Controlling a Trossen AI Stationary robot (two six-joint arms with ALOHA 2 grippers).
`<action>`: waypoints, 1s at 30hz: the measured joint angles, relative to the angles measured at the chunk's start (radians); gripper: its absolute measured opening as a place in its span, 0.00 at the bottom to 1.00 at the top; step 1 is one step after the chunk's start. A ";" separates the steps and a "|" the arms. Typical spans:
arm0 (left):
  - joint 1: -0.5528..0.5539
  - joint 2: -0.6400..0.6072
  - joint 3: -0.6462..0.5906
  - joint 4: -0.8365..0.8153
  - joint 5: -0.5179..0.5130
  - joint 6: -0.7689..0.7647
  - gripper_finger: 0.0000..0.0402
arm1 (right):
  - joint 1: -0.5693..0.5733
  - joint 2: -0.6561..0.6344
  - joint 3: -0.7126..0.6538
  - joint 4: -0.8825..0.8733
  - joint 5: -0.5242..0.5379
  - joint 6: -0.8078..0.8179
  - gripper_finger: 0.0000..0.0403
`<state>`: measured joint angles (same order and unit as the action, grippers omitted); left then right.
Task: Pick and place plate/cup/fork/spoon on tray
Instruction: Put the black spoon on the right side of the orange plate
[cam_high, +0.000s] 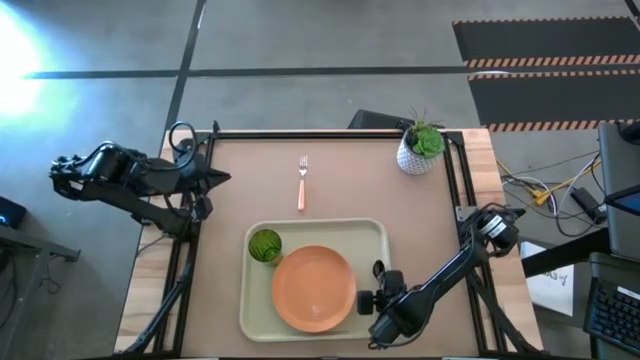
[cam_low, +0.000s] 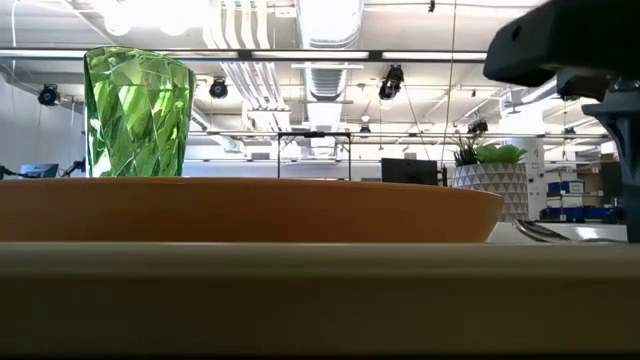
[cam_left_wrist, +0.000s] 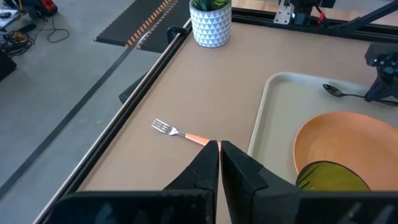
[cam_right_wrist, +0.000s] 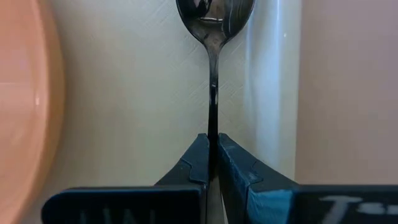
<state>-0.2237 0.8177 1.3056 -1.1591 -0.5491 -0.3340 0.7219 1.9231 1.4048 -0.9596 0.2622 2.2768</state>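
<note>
The pale tray (cam_high: 250, 318) holds the orange plate (cam_high: 313, 288) and the green cup (cam_high: 265, 245). The cup stands upright at the tray's far left corner. My right gripper (cam_high: 382, 284) is at the tray's right rim, shut on the dark spoon (cam_right_wrist: 214, 37). The spoon's bowl (cam_high: 378, 268) points toward the far edge, between the plate and the rim. The fork (cam_high: 302, 183) lies flat on the table beyond the tray. My left gripper (cam_left_wrist: 219, 148) is shut and empty at the table's left edge (cam_high: 215, 178). My right gripper pinches the spoon's thin handle (cam_right_wrist: 212, 127) between its two fingers, partway along the handle. The fingers point steeply down onto the handle from above. The bowl (cam_right_wrist: 214, 15) faces up over the tray floor; whether it rests there I cannot tell.
A white pot with a green plant (cam_high: 420, 150) stands at the table's far right corner. A black frame rail (cam_high: 330, 134) runs along the table's far edge and sides. Bare table lies between the fork and the pot.
</note>
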 joint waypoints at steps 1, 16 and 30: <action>0.000 0.000 0.000 0.000 0.000 0.000 0.00 | 0.000 0.005 0.000 0.003 0.000 0.001 0.02; 0.000 0.012 0.000 0.001 0.000 -0.001 0.00 | -0.008 0.035 0.001 0.023 0.003 -0.002 0.02; 0.000 0.020 0.000 0.002 0.000 -0.002 0.00 | -0.010 0.036 0.029 -0.010 0.001 -0.037 0.13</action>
<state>-0.2239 0.8379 1.3056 -1.1575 -0.5495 -0.3359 0.7124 1.9591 1.4334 -0.9692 0.2634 2.2396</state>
